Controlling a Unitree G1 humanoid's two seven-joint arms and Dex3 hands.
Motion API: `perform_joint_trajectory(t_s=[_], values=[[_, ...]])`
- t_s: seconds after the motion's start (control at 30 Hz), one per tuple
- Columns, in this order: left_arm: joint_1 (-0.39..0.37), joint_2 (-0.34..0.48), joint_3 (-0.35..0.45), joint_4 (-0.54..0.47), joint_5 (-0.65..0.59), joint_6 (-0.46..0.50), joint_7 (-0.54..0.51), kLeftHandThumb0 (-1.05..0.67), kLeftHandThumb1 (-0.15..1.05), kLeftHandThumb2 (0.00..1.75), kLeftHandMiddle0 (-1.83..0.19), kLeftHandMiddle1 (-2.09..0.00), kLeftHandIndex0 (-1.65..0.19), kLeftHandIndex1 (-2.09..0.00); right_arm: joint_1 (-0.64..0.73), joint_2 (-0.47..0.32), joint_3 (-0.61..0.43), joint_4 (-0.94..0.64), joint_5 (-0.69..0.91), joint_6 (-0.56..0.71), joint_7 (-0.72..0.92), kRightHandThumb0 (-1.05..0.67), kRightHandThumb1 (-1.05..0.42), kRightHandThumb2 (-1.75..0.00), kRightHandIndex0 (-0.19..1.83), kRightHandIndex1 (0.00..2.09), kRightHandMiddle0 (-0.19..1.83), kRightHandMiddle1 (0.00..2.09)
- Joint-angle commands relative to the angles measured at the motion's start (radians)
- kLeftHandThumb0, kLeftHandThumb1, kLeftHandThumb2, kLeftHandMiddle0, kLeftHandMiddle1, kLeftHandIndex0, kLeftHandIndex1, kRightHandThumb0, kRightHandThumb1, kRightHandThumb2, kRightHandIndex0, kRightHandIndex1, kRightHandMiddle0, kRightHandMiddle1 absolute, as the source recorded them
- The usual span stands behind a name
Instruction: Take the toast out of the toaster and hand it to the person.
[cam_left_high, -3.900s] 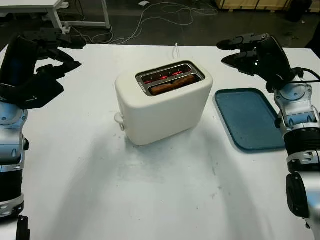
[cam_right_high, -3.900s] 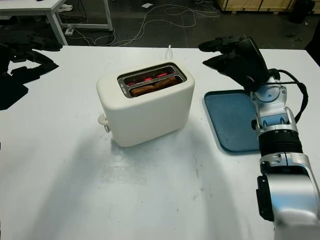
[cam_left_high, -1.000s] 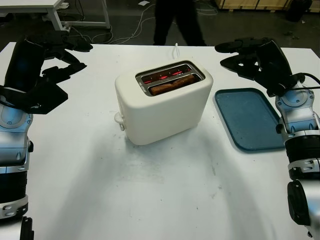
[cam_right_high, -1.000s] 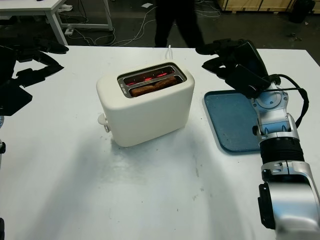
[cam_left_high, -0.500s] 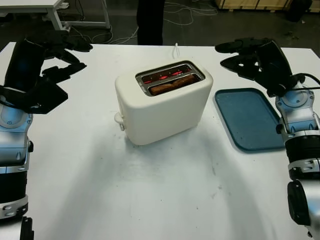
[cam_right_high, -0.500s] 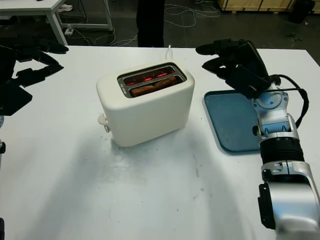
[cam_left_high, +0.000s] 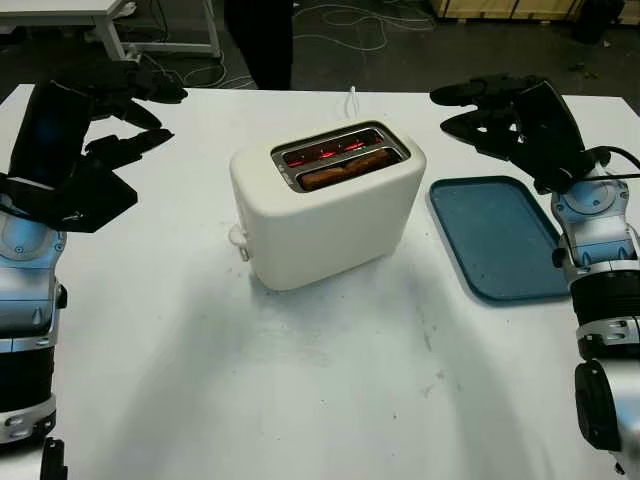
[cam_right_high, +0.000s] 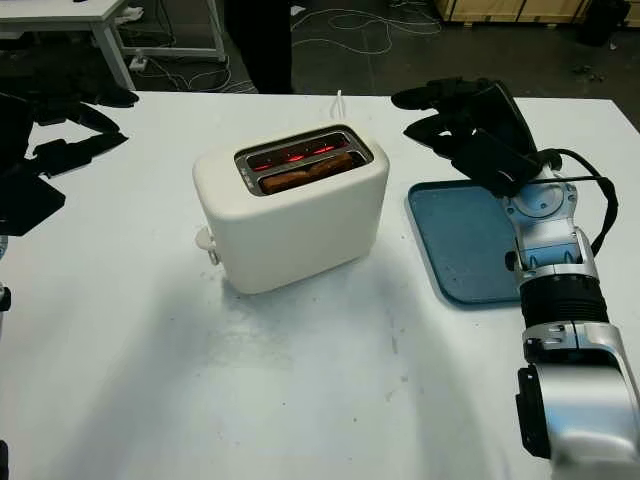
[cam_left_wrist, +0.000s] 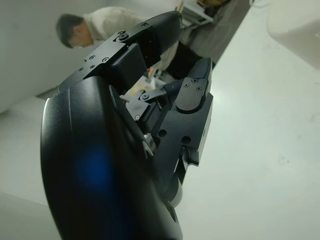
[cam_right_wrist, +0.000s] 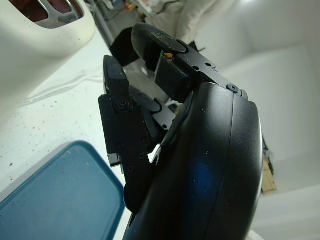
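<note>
No text, label, brand, number or sign can be read in any of the views. The cream toaster (cam_left_high: 325, 205) has plain walls with no print that can be made out, and the blue tray (cam_left_high: 505, 237) and the white tabletop (cam_left_high: 300, 380) also carry no writing.

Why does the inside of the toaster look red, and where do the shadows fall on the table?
Left eye view: the toaster slots glow red beside the toast; soft shadows spread on the table toward the camera. Left wrist view: the toaster corner is blurred.
</note>
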Motion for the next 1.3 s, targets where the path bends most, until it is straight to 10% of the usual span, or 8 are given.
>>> perform_joint_trajectory(t_s=[0.0, 1.27], values=[[0.003, 0.013, -0.001, -0.007, 0.01, 0.007, -0.005, 0.01, 0.85, 0.02, -0.78, -0.82, -0.82, -0.44, -0.007, 0.001, -0.009, -0.006, 0.015, -0.003, 0.002, -0.2, -0.92, -0.09, 0.97, 0.28, 0.91, 0.0], [0.035, -0.025, -0.016, -0.102, 0.004, 0.145, -0.004, -0.04, 0.89, 0.03, -0.7, -0.84, -0.78, -0.46, 0.003, -0.019, -0.004, 0.025, -0.007, -0.037, -0.003, -0.25, -0.92, -0.07, 0.95, 0.26, 0.93, 0.01]])
